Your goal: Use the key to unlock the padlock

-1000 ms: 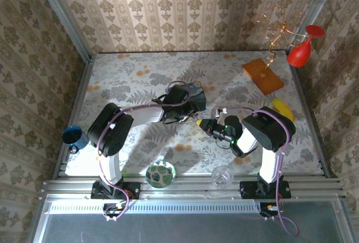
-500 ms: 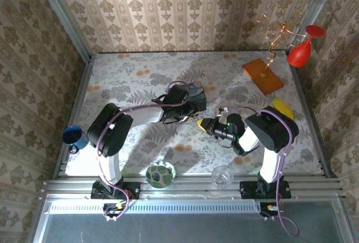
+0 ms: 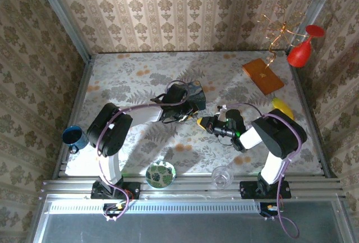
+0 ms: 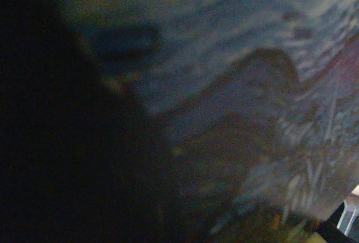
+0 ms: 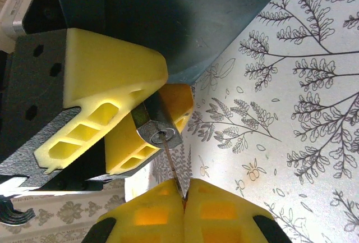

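The padlock, a small grey metal body with its keyhole facing the right wrist camera, is clamped between the yellow fingers of my left gripper, which is shut on it. The key, a thin dark sliver, runs from the keyhole down into my right gripper, which is shut on its other end. The key's tip sits in the keyhole. In the top view the right gripper meets the left one near the table's middle. The left wrist view is dark and blurred.
A blue painted box lies just behind the left gripper. A blue mug is at the left edge, a patterned bowl and a clear glass near the front. A banana, an orange block and a red vase stand to the right.
The right arm's elbow has swung to the right while its gripper stayed close to the left gripper. The left arm has not moved.
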`<state>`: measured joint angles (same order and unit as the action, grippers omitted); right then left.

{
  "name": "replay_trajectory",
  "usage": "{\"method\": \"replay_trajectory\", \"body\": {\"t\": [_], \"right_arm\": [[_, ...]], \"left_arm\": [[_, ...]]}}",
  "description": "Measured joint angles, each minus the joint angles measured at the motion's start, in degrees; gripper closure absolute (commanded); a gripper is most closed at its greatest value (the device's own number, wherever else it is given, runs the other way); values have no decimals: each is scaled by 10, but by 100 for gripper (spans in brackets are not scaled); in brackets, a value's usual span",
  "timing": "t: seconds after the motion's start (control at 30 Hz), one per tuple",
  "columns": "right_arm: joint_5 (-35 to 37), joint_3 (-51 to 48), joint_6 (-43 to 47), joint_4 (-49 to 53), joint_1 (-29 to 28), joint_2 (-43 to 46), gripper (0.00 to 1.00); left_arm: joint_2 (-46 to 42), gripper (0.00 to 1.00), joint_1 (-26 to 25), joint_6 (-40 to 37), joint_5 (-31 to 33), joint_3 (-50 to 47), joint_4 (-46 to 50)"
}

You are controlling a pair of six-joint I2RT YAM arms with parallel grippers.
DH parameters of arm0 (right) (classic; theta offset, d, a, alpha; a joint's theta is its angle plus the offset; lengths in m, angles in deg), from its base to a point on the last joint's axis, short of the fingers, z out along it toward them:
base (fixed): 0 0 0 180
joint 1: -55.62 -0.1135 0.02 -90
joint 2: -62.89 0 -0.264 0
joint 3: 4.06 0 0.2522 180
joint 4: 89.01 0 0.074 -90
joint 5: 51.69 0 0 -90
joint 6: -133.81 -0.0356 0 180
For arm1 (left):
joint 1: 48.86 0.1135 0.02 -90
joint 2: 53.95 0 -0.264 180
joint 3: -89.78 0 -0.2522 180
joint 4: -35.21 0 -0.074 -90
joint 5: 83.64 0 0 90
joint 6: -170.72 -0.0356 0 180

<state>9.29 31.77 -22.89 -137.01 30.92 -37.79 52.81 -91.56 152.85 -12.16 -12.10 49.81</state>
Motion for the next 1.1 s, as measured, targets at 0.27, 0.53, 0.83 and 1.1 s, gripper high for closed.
{"method": "replay_trajectory", "body": {"t": [0.27,0.53,0.83,1.1], "right_arm": [[-39,10,19,78,20,45,100],[-78,9,20,82,26,53,100],[-101,-5,-17,-30,29,-12,100],[-104,-17,-58,-146,30,-70,100]], "left_arm": [[6,100,1,-1,-25,55,91],[16,100,7,-14,-50,106,194],[30,100,8,-37,-48,128,232],[32,100,8,-35,-42,129,229]]}}
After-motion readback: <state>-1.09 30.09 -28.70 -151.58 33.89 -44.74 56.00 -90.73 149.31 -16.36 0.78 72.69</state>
